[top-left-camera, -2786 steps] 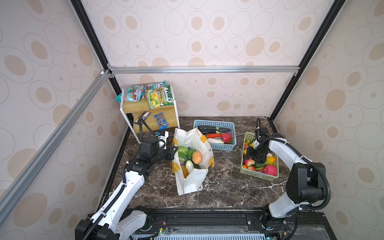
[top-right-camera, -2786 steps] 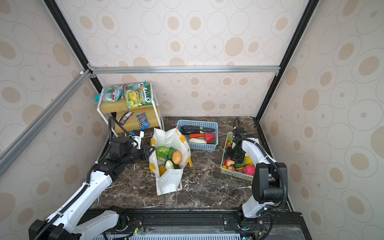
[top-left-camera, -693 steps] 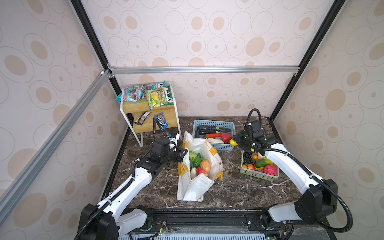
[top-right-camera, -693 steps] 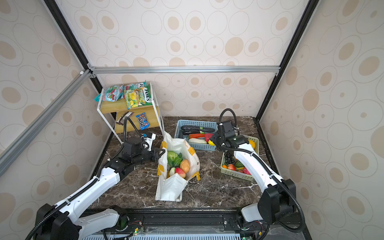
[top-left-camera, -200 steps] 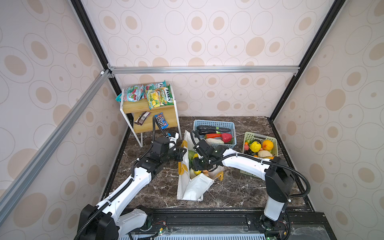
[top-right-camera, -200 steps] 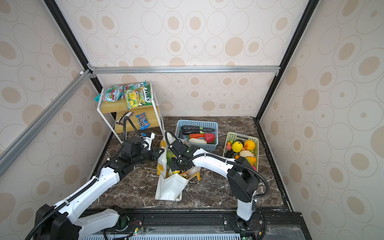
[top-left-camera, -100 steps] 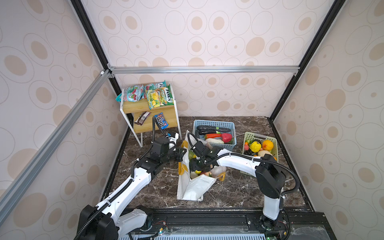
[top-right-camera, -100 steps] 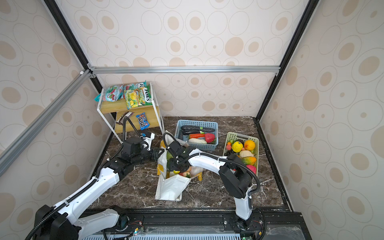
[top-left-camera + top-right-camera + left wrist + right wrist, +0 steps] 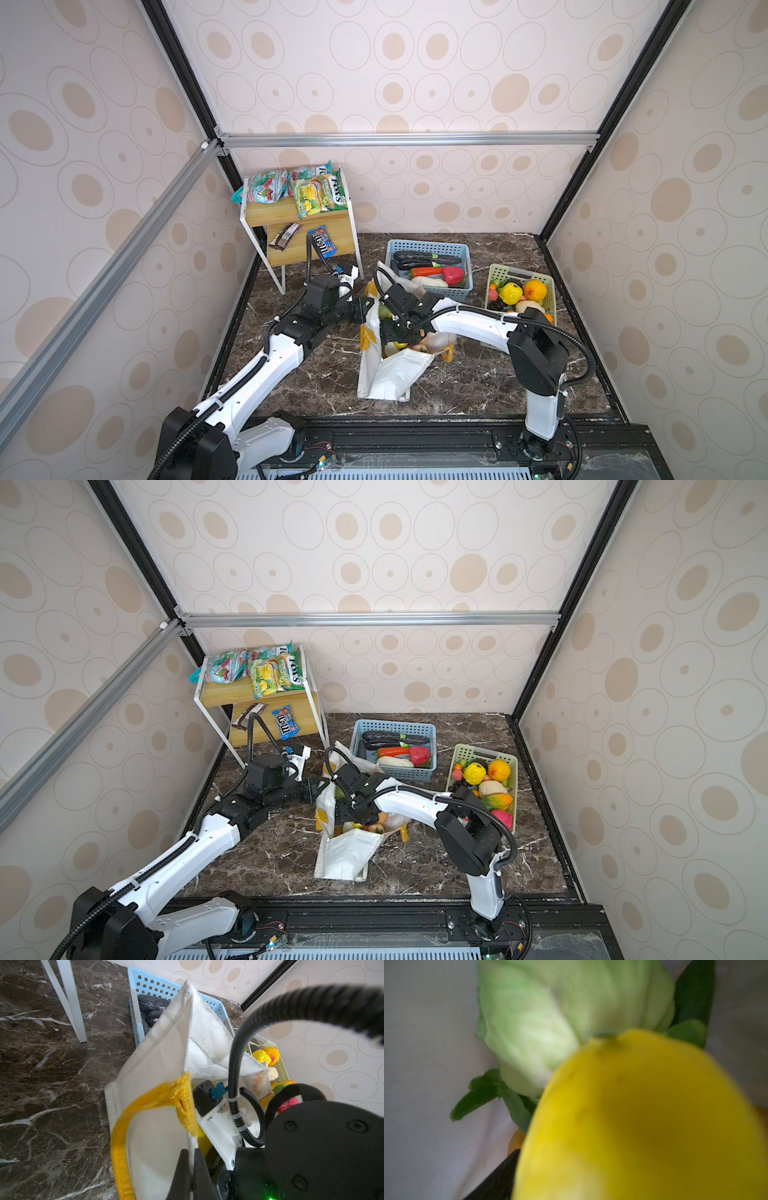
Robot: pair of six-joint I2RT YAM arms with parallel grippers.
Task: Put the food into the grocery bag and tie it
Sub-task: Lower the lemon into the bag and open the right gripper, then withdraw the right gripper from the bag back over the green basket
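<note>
The grocery bag (image 9: 390,374) stands open on the dark marble counter (image 9: 478,386), just in front of the blue basket (image 9: 428,248).

In both top views the left arm stretches low and long from the front rail. The left fingers (image 9: 360,311) meet the bag's rim on that arm's side. The right arm bends across with its elbow raised, its forearm passing in front of the blue basket. The right fingers (image 9: 392,332) are down inside the bag's mouth among the food, and their spread is hidden. Bare counter lies between the bag and the front rail. A green basket (image 9: 509,272) of fruit sits beside the blue basket. On the blue basket's other side, a shelf rack (image 9: 274,214) holds an M&M's packet (image 9: 323,247).

In the left wrist view, the left fingers (image 9: 182,1167) are pressed together on the white rim, near the yellow handle (image 9: 124,1136). The right arm's wrist and cable crowd the mouth.

The right wrist view is blurred. A yellow fruit (image 9: 643,1122) fills most of it, with a green cabbage (image 9: 539,1022) behind. One dark finger (image 9: 496,1178) shows, but I cannot tell whether it grips the fruit.
</note>
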